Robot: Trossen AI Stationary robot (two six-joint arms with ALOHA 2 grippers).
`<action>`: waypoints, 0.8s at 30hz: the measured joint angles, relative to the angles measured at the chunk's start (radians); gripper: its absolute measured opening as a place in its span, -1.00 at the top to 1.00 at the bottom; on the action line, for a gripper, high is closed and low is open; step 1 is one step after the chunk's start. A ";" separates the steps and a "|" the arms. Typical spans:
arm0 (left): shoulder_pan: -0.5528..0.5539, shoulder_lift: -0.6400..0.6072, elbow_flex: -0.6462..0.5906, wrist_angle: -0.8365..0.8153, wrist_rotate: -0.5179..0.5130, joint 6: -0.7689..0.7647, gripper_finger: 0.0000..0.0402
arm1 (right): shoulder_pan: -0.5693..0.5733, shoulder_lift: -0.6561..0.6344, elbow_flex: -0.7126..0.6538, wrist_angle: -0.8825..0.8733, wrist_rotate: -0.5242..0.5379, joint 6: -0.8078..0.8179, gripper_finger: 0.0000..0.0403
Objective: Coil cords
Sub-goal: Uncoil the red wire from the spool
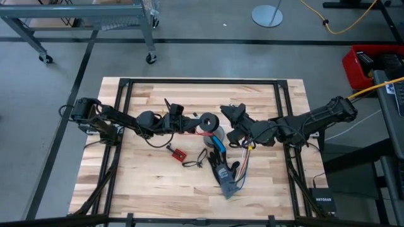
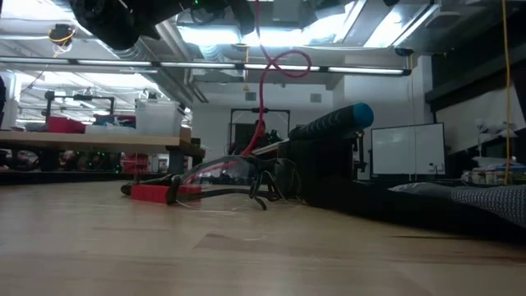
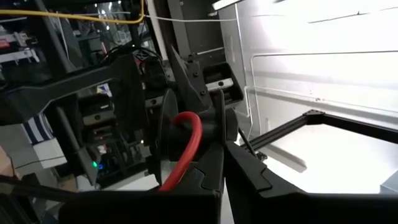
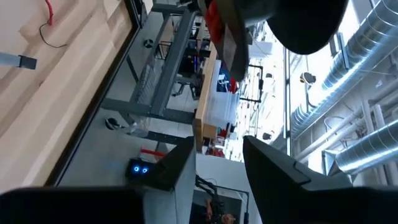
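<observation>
Wooden slats form the surface (image 1: 126, 183), ringed by a black frame; above its middle the left gripper (image 1: 189, 123) is raised, clamped on a black spool with a red cord (image 3: 186, 140) that loops upward in the low view; the right gripper (image 1: 232, 113) hovers near it, fingers apart and empty; a small red board (image 1: 178, 152) lies on the surface below them.
</observation>
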 joint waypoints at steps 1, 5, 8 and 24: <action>0.000 0.000 0.000 0.000 0.000 0.000 1.00 | 0.000 0.000 0.000 0.000 0.000 -0.011 0.31; 0.000 0.000 0.000 -0.019 -0.001 -0.001 1.00 | 0.000 0.000 0.000 0.001 0.000 -0.041 0.31; 0.000 0.000 0.000 -0.044 -0.001 -0.019 1.00 | 0.000 0.000 0.000 0.002 0.000 -0.058 0.31; 0.040 0.001 0.000 -0.102 -0.005 -0.044 1.00 | 0.069 -0.002 0.001 0.036 -0.113 -0.076 0.31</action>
